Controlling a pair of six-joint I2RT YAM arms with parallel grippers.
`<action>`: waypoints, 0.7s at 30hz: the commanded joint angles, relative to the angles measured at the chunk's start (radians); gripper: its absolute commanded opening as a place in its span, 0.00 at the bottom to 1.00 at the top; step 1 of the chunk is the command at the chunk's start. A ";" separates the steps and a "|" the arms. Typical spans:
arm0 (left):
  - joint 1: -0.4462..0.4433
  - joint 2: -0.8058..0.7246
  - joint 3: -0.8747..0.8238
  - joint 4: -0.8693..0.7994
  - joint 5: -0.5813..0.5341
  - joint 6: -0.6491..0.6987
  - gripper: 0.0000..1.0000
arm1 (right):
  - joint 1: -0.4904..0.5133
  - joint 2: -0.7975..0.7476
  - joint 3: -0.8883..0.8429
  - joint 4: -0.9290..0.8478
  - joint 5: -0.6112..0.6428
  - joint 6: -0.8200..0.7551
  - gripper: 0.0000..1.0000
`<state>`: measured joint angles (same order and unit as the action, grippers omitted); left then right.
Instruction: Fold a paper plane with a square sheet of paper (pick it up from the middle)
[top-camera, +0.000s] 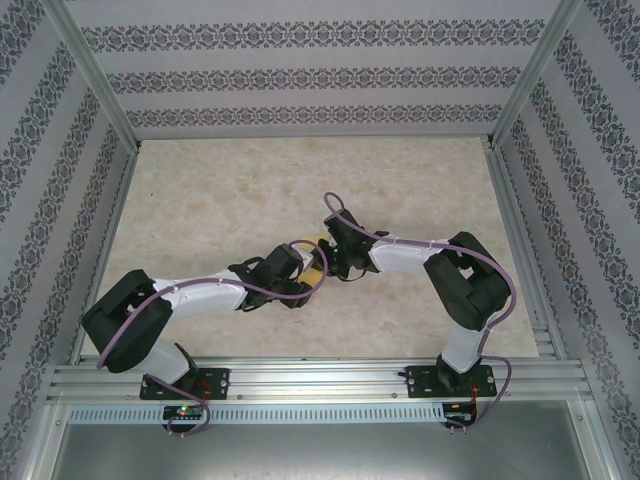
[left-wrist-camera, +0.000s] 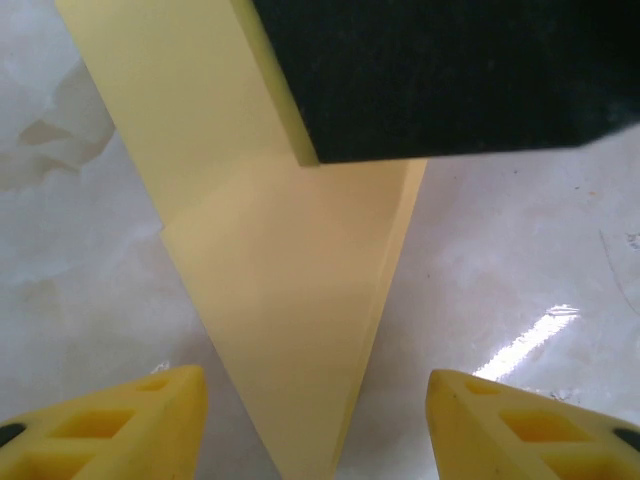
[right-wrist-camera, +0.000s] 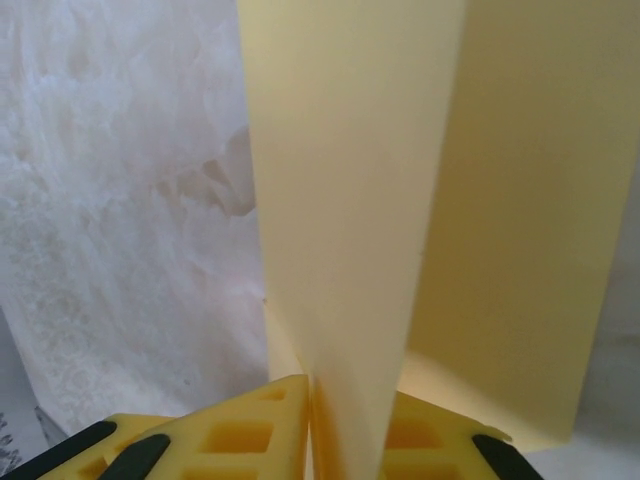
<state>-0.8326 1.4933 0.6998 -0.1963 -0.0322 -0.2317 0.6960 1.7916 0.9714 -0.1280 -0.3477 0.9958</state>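
Top external: both arms reach inward with their wrists meeting mid-table (top-camera: 200, 190). The paper plane (top-camera: 314, 262), half-made, sits between the left gripper (top-camera: 298, 272) and the right gripper (top-camera: 337, 258).

Left wrist: the left gripper (left-wrist-camera: 315, 390) has its fingers (left-wrist-camera: 150, 415) spread wide either side of the tapered yellow fold, apparently clear of it. A black block (left-wrist-camera: 450, 70) overlaps the paper's upper part.

Right wrist: the right gripper (right-wrist-camera: 345, 405) has its fingers pressed together, pinching the upright fold at its near edge. The paper is likely light, limp and easily crumpled or torn. It is best gripped along the central crease with a gentle squeeze.
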 joint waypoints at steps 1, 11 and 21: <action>-0.035 -0.034 -0.027 0.021 0.048 0.053 0.61 | 0.003 -0.040 0.051 0.062 -0.014 0.009 0.13; -0.042 0.014 -0.013 0.020 0.039 0.079 0.55 | 0.001 -0.026 0.063 0.061 -0.020 0.016 0.12; -0.048 -0.098 -0.103 0.061 0.005 0.037 0.58 | -0.003 -0.009 0.090 0.039 -0.015 0.021 0.09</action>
<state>-0.8574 1.4502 0.6579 -0.1383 -0.0147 -0.1883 0.6895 1.7874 0.9966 -0.1379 -0.3428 1.0004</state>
